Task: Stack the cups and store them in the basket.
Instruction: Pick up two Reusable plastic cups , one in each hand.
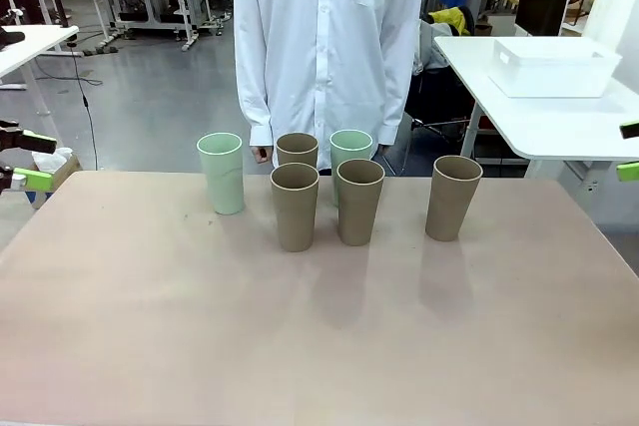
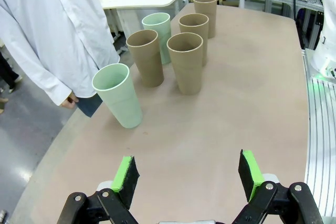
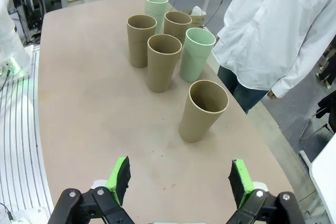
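Note:
Several cups stand upright on the tan table (image 1: 300, 336) near its far edge. A mint cup (image 1: 222, 173) is leftmost. Two tan cups (image 1: 295, 207) (image 1: 359, 202) stand in front of a tan cup (image 1: 297, 150) and a mint cup (image 1: 350, 145). Another tan cup (image 1: 453, 197) stands apart on the right. The white basket (image 1: 554, 67) sits on a separate white table at the back right. My left gripper (image 1: 25, 161) (image 2: 189, 174) hangs open off the table's left edge, nearest the mint cup (image 2: 118, 95). My right gripper (image 1: 629, 151) (image 3: 180, 177) is open at the right edge, nearest the lone tan cup (image 3: 203, 109).
A person in a white shirt (image 1: 329, 37) stands at the far edge behind the cups, one hand (image 1: 262, 154) hanging by the back row. The near half of the table is bare. The white side table (image 1: 559, 122) holding the basket stands beyond a gap.

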Available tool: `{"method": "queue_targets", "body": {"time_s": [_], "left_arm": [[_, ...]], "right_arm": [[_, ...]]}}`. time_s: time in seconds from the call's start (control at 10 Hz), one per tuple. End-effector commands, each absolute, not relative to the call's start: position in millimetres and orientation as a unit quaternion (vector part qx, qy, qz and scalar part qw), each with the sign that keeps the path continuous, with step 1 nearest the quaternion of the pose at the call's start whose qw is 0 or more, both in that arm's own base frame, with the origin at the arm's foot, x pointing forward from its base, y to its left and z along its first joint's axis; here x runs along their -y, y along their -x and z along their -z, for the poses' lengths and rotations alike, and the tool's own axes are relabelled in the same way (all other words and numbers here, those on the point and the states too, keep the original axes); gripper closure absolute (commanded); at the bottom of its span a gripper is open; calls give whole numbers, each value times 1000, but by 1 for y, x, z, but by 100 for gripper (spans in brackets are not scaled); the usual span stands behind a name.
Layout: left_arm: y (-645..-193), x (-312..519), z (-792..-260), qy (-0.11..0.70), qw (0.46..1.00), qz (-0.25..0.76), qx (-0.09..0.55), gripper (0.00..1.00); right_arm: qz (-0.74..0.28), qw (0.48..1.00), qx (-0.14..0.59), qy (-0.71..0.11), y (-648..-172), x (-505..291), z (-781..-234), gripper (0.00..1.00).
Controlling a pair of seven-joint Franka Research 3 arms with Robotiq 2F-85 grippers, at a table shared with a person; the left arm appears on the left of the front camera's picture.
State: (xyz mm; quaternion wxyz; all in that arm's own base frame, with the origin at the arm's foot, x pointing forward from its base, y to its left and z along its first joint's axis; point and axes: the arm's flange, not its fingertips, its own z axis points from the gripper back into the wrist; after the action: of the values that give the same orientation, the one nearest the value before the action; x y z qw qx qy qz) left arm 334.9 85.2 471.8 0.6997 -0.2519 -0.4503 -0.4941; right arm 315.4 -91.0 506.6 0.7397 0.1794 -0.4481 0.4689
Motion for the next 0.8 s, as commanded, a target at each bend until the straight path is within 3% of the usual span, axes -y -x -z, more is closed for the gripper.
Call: {"method": "queue_targets", "body": {"time_s": [0.0, 0.7], "left_arm": [[-338, -85, -471, 253, 689, 497, 463, 0], [-338, -85, -471, 253, 689, 497, 463, 0]], "right_arm": [[-475, 728, 460, -182, -318, 94, -507, 0], [-475, 728, 460, -182, -318, 94, -507, 0]]}}
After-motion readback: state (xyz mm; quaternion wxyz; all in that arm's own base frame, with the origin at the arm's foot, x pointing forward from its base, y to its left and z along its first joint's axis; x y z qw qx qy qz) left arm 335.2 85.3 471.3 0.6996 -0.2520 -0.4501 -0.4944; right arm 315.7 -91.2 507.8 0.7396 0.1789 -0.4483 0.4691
